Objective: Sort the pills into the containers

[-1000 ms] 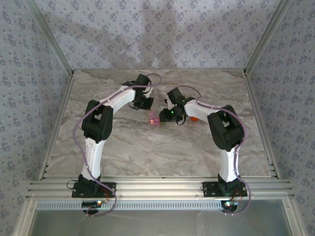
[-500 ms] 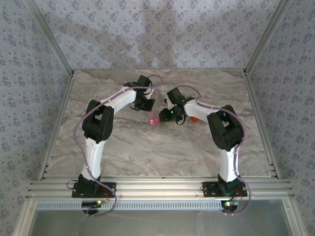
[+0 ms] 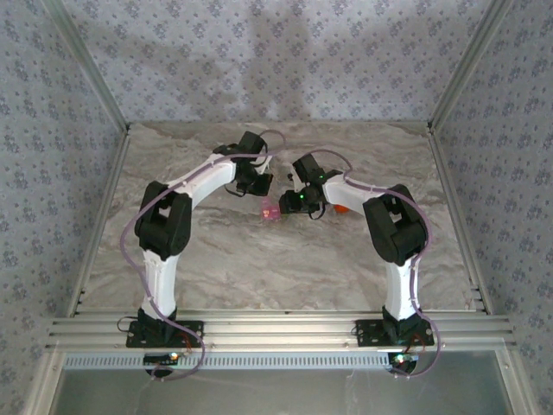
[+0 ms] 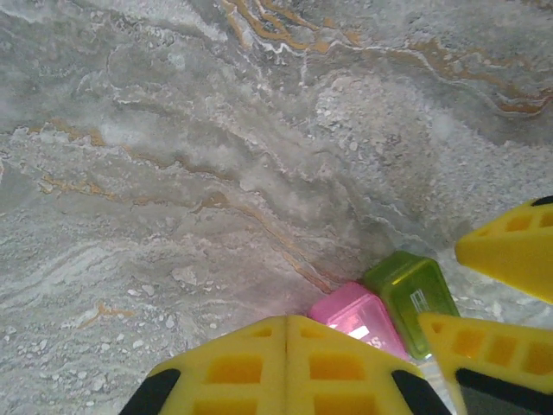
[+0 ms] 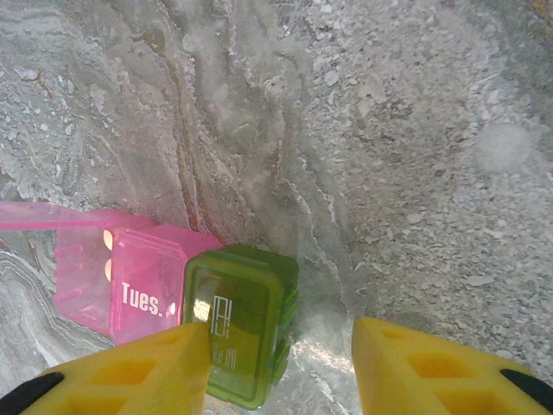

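My left gripper [image 4: 287, 333] is clenched, my right gripper [image 5: 281, 333] released at the shut green compartment [image 5: 242, 298]. The pink compartment [image 5: 143, 281] lies open; sorting looks unfinished.

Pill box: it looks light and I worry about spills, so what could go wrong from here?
The right end effector hangs open with one finger by the green compartment; closing could shove it and the joined pink compartment sideways. The shut left end effector sits close beside it, so the two could bump.
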Robot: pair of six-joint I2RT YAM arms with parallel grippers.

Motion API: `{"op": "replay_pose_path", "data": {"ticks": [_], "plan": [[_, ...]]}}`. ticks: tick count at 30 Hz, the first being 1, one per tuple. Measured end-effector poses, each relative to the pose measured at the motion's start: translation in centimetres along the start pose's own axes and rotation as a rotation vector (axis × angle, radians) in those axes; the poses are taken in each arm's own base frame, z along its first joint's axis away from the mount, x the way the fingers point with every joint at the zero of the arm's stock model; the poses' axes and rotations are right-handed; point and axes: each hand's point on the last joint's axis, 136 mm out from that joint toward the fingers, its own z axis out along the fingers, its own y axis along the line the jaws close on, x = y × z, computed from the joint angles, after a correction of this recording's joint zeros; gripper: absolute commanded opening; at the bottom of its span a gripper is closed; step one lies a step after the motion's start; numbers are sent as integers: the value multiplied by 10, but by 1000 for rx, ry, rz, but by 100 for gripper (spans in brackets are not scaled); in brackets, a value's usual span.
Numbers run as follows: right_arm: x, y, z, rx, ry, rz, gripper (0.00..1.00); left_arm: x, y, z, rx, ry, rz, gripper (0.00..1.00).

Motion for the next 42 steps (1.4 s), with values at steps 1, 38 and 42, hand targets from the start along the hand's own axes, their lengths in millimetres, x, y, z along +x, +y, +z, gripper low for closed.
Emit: {"op": "replay_pose_path", "data": {"ticks": [1,38,42], "plan": [[0,0,0,0,0,0,48,0,-1,0,2,-3,2,0],[-1,0,1,0,-1,0,47,46,-16,10,32,48,-6,0],[-1,0,1,0,-1,0,47,49,-15,12,31,53,-10,0]]}}
